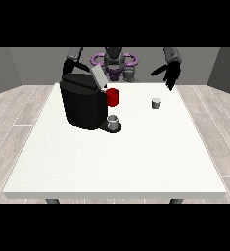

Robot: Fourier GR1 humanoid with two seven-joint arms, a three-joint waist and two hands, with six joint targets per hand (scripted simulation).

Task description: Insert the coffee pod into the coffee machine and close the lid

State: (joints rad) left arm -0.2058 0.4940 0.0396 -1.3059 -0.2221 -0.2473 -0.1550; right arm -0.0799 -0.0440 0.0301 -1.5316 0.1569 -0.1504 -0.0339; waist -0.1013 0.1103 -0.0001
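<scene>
On the large white table, a small grey coffee pod is standing apart from the black coffee machine.
Its grey lid is standing raised beside a red cup; the hand at the view's right is hanging open, holding nothing.

Coffee machine at table's left; coffee pod to its right.

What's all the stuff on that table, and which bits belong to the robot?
Coffee machine: one, black, table's left part, lid raised.
Red holder: one, on the machine's front.
Cup: one, grey, on the machine's base.
Coffee pod: one, small, grey-white, alone on the table's right part.
Table: one, white, large.
Hand at the view's right: black, raised above the table's far edge, fingers relaxed, holding nothing.
Other hand: hidden behind the machine.
</scene>
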